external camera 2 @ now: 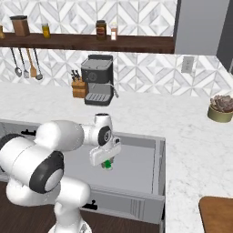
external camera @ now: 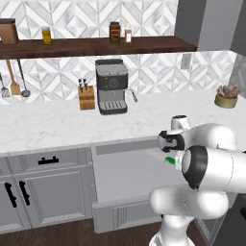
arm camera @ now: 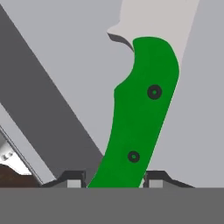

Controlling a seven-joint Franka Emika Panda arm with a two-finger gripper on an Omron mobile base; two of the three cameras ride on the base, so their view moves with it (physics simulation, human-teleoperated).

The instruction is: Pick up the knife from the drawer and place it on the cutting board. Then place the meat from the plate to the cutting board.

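The knife (arm camera: 142,118) sits with its green handle between the two fingertips (arm camera: 72,179) of the gripper (arm camera: 114,180), which are clamped on its sides, blade pointing away over the grey floor of the open drawer (external camera 2: 136,157). The gripper hangs above the drawer, below the counter (external camera: 48,125) edge.

Kitchen: espresso machine (external camera: 112,86), marble counter (external camera: 48,125).

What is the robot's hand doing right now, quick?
Gripper: shut on the knife, one fingertip on each side of its green handle, over the open drawer.
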